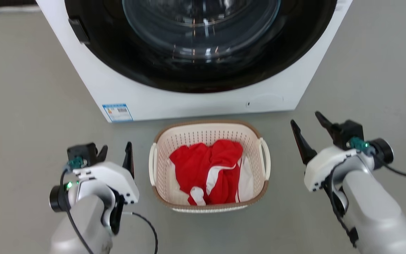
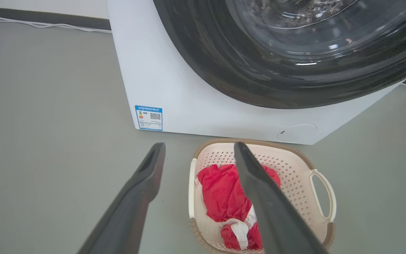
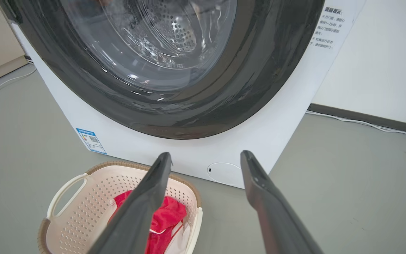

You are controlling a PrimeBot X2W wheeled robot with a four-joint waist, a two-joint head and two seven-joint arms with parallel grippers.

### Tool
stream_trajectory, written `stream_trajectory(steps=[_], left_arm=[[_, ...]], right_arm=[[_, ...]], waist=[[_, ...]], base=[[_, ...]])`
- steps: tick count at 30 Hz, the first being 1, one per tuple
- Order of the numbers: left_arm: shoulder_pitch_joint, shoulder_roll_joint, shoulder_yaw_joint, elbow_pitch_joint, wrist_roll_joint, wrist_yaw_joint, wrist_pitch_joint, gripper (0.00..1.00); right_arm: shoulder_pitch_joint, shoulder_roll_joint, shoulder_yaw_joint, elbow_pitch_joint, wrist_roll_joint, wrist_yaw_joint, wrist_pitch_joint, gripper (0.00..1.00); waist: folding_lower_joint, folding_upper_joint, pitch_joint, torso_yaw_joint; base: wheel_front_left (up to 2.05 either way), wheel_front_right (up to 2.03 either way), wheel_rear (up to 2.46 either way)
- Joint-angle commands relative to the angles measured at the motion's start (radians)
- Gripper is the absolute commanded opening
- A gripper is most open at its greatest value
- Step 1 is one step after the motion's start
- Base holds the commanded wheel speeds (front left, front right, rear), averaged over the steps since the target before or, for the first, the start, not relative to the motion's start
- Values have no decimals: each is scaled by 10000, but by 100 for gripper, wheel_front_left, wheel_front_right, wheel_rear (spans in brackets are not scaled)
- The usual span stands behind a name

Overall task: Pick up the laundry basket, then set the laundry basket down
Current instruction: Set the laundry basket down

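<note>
both grippers empty, jaws spread apart. left gripper [image 1: 116, 147] hangs high above and to the left of the laundry basket [image 1: 208, 124]. right gripper [image 1: 305, 118] stands farther off its right flank; neither touches it. risks, as judged: the gaps to the basket are unequal, so an uneven close-in could shove it across the floor [image 1: 30, 106] rather than catch it. the white loop handles [image 1: 151, 164] are thin and hug the wall, so a finger may slip past. a one-sided lift would tilt the basket and spill the red garment [image 1: 206, 165]. the washing machine [image 1: 189, 102] stands close behind the basket, so a forward push could knock the far rim against it. position: the basket sits upright on the floor between the grippers, left and right fingertips well above its rim.
</note>
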Motion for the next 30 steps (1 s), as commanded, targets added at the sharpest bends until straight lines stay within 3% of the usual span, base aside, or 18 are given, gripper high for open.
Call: stream_trajectory(steps=[1, 12, 30], left_arm=[[124, 328, 323, -285, 102, 59, -106, 100], [2049, 570, 997, -1935, 740, 17, -106, 100], [4527, 690, 2234, -4548, 1116, 250, -106, 100]], right_arm=[[280, 42, 71, -313, -126, 58, -95, 100], [2101, 103, -976, -2040, -938, 58, -95, 100], [4115, 363, -1692, -4091, -1528, 58, -95, 100]], waist=[[0, 0, -376, 0], [0, 0, -1413, -1], [0, 0, -2279, -63]], base=[[0, 0, 0], [0, 0, 0], [0, 0, 0]])
